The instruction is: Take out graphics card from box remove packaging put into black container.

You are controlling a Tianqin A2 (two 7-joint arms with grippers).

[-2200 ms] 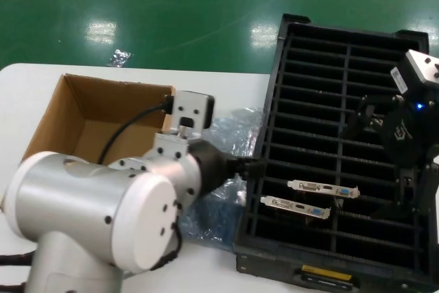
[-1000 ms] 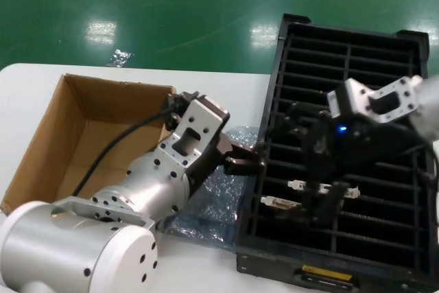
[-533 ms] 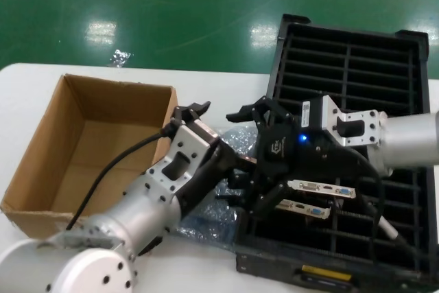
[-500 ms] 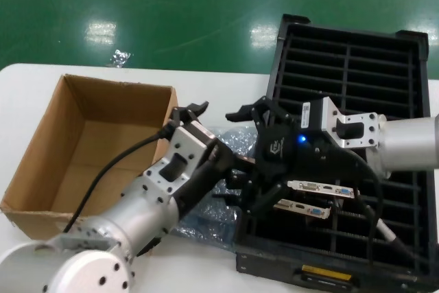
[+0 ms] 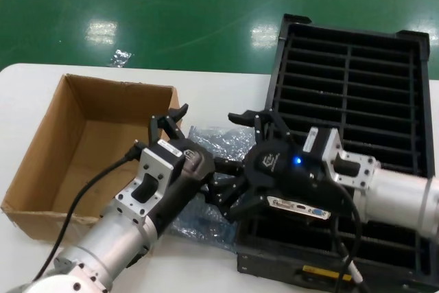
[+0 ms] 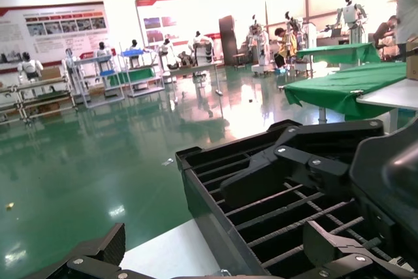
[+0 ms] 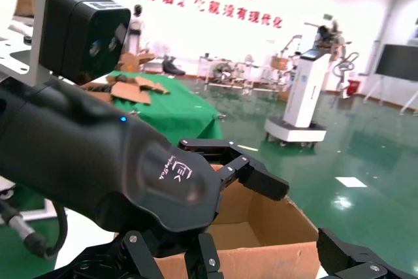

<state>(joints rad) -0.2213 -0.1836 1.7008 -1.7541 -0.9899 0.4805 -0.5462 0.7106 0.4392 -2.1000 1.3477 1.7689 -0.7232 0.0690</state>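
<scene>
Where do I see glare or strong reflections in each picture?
Head view: two white lamp reflections on the floor, and shine on the packaging. Left wrist view: the far hall is washed out by light, with glare on the floor. Right wrist view: one bright patch on the floor.

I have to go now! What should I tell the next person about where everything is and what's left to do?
Left gripper: open, over the plastic bag.
Right gripper: open wide, facing the left one at the black crate's near-left edge.
The bag lies crumpled on the table between the cardboard box and the crate. Whether a card is inside it cannot be seen.
Done: two graphics cards sit in crate slots. The visible part of the box holds nothing.
Left: check the bag, pull out any card and slot it into the crate.
</scene>
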